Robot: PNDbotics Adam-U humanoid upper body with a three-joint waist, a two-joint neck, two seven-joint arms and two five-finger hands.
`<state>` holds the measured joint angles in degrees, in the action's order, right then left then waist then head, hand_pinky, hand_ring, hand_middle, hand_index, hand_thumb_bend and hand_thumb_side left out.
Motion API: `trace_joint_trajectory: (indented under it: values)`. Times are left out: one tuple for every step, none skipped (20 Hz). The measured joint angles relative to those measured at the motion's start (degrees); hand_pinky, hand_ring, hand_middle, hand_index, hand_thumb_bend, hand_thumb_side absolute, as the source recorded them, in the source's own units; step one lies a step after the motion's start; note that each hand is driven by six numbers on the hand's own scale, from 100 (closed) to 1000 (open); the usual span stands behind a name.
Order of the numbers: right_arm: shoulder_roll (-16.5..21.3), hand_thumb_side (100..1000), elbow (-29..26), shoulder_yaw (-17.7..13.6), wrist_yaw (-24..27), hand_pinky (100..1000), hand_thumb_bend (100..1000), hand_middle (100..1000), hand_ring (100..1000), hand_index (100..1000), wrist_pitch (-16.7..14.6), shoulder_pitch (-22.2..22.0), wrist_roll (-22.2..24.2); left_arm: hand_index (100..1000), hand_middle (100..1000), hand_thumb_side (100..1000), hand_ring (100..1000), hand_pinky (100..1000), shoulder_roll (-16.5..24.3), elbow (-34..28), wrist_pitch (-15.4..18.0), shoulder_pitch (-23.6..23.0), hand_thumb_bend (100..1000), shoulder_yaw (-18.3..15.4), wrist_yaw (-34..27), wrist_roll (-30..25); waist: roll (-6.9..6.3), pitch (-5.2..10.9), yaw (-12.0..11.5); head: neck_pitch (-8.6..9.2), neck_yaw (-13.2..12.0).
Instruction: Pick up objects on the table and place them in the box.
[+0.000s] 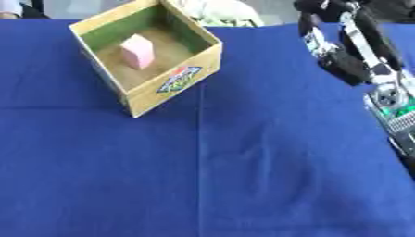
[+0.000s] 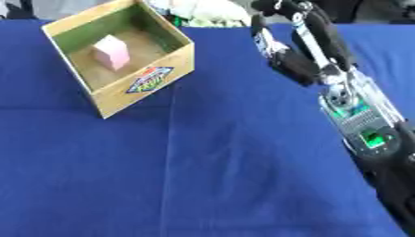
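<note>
Blue cloth is covering the whole table, and I am seeing nothing loose lying on it. Near its far left corner the wooden box is sitting with a pink block inside. By my judgement, nothing more needs picking, so I should be keeping clear of the box. My right hand is hanging near the far right edge, fingers relaxed, holding nothing.

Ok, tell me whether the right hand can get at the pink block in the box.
Probably yes. The right hand is raised well to the right of the open-topped box, and nothing covers the pink block; only the box walls stand between, so it must come from above.
</note>
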<state>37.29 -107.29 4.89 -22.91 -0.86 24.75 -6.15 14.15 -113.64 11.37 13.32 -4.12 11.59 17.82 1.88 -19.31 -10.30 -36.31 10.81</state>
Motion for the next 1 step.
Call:
trace_joint_trajectory:
  values:
    - [-0.1,1000,-1.4,-0.2,0.9,835,100,742,771,833,0.5,-1.4,-0.4,719,714,895,707,708,0.0,0.0,0.0,-0.1,421,0.0,0.0,0.0,0.00,0.09,-0.1,-0.11,0.0]
